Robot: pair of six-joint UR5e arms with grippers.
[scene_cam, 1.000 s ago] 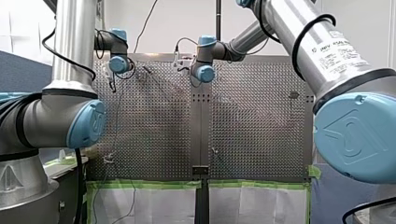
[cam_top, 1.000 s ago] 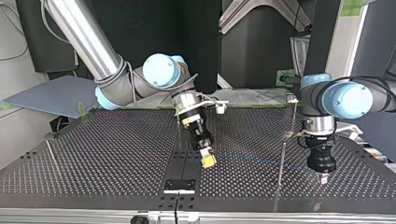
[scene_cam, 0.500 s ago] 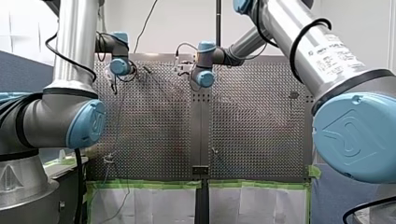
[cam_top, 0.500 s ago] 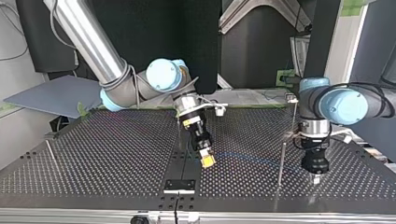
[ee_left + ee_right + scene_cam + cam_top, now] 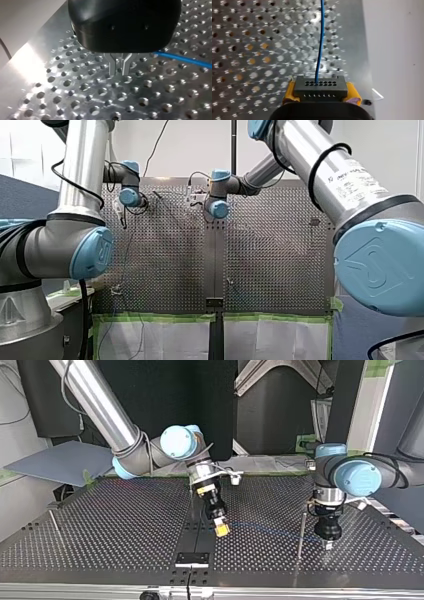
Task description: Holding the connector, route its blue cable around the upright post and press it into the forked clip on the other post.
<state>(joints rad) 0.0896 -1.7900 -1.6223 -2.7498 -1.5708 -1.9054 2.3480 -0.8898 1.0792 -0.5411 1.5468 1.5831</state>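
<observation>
Right wrist view: right claw (image 5: 321,92) clamps connector (image 5: 319,87); left claw (image 5: 119,65) closed, empty. Keep cable (image 5: 320,50) taut rounding post (image 5: 301,535).

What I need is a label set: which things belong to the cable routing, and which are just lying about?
Job: connector, blue cable, upright post, right tool holding the connector.
Lying about: grey board, green tape, black plate.

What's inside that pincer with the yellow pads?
My right pincer clamps between yellow pads a dark grey rectangular connector with rows of holes; a thin blue cable leaves one hole. Its back is hidden by the pincer's black body.
</observation>
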